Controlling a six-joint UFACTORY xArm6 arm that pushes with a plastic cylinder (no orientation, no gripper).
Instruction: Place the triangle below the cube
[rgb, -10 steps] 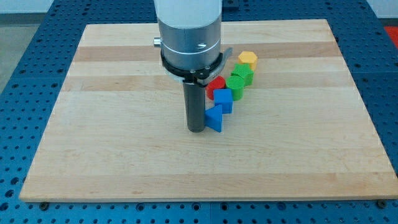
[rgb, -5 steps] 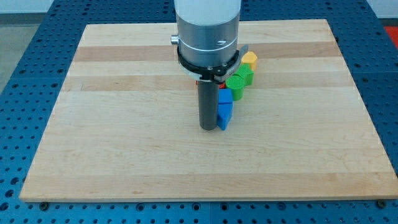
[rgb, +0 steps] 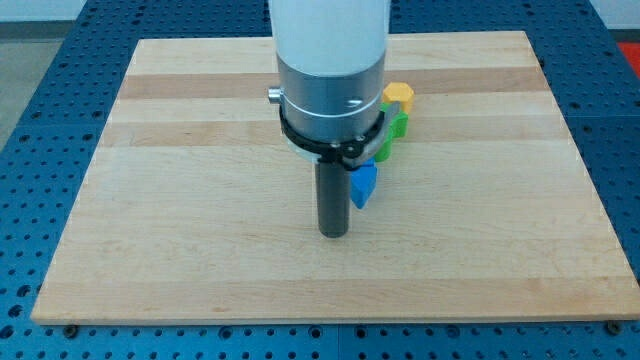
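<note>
The blue triangle (rgb: 364, 184) lies near the board's middle, just below the blue cube (rgb: 381, 152), of which only a sliver shows beside the arm. My tip (rgb: 333, 232) rests on the board at the triangle's lower left, a small gap apart from it. The arm's wide grey body hides most of the cube and whatever lies behind it.
A green block (rgb: 396, 127) and a yellow block (rgb: 399, 95) continue the row toward the view's upper right, both partly hidden by the arm. The wooden board (rgb: 150, 200) sits on a blue perforated table (rgb: 30, 90).
My tip has moved down toward the view's bottom and slightly right, away from the triangle. The triangle was pushed right to sit under the cube. The red block is now hidden behind the arm.
</note>
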